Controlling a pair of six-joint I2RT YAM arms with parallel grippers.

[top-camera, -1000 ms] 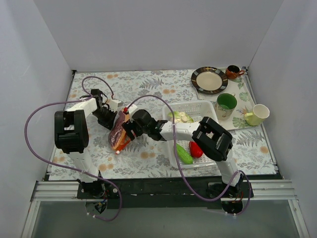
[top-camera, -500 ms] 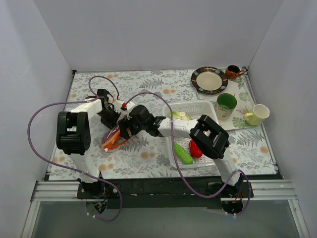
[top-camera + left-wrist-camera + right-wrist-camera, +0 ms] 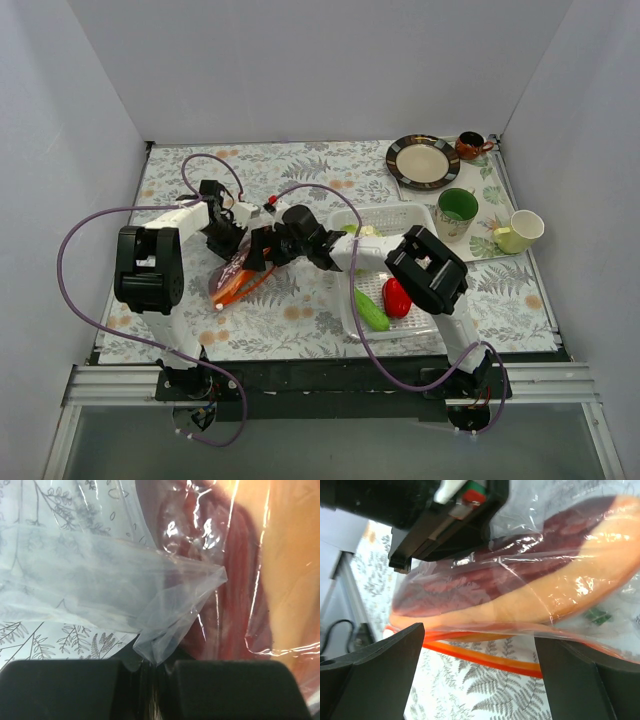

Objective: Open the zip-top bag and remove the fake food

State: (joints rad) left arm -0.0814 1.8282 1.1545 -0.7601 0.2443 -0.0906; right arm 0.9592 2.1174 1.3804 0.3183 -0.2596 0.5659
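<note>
The zip-top bag point(image 3: 236, 279) lies on the patterned table left of centre, its orange-red zip strip point(image 3: 485, 656) toward the near left. Inside it is one orange and dark red piece of fake food point(image 3: 530, 587). My left gripper point(image 3: 231, 242) is shut on a fold of the bag's clear plastic point(image 3: 165, 625), pinched between the jaws in the left wrist view point(image 3: 150, 666). My right gripper point(image 3: 259, 252) is open wide, its fingers point(image 3: 375, 675) on either side of the bag's lower edge, apart from it. A green cucumber point(image 3: 372, 311), a red pepper point(image 3: 397, 297) and a pale cabbage point(image 3: 363, 236) lie in the white tray point(image 3: 400, 214).
A brown-rimmed plate point(image 3: 423, 161) and a small brown pot point(image 3: 469, 146) stand at the back right. A green cup point(image 3: 457, 212) and a pale yellow cup point(image 3: 520, 231) stand right of the tray. Purple cables loop over the left side.
The bag has swung a little, zip end toward the near left. The left gripper has shifted slightly to the right.
</note>
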